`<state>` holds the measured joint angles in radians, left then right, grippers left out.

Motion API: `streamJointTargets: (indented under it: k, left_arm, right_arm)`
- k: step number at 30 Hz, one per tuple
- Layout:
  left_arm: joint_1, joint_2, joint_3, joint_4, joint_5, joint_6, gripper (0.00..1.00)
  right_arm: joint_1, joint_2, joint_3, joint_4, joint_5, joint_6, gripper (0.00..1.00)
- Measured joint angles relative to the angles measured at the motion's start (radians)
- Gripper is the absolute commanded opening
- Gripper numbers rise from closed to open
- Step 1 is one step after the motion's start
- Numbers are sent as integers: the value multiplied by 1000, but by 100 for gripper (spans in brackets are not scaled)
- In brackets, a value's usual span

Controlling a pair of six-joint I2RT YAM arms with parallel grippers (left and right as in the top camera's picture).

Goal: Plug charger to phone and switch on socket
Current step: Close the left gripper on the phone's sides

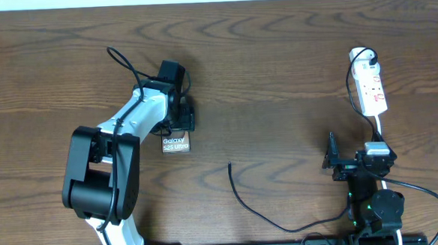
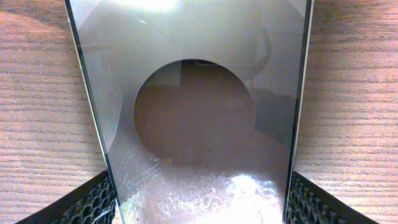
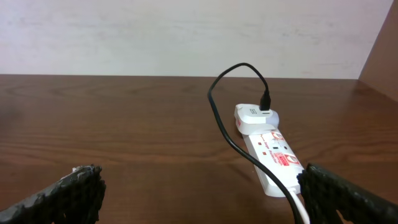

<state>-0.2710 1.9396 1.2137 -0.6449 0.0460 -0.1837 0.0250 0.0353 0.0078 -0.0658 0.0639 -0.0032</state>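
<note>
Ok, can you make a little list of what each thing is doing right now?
phone: on the table, under the left arm
left gripper: one finger each side of the phone; grip unclear
cable: loose end on the table, not in the phone
power strip: far right, white adapter plugged in
right gripper: open, empty, facing the power strip

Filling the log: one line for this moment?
left claw: straddling phone, grip unclear | right claw: open, empty | charger: plug loose | socket: untouched
</note>
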Motion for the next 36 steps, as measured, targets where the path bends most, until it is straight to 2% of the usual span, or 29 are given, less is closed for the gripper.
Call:
streamJointTargets:
  k: [9, 13, 20, 21, 22, 23, 36]
  left_arm:
    - [0, 0, 0, 0, 0, 0, 59]
    - [0, 0, 0, 0, 0, 0, 48]
    - [0, 0, 0, 0, 0, 0, 19]
    - [0, 0, 0, 0, 0, 0, 19]
    - [0, 0, 0, 0, 0, 0, 11]
    - [0, 0, 0, 0, 0, 0, 8]
    - [0, 0, 0, 0, 0, 0, 7]
  right_arm:
    - [0, 0, 0, 0, 0, 0, 99]
    - [0, 0, 0, 0, 0, 0, 99]
    - [0, 0, 0, 0, 0, 0, 99]
    - [0, 0, 0, 0, 0, 0, 99]
    - [0, 0, 0, 0, 0, 0, 99]
    - [0, 0, 0, 0, 0, 0, 99]
    - [0, 0, 0, 0, 0, 0, 99]
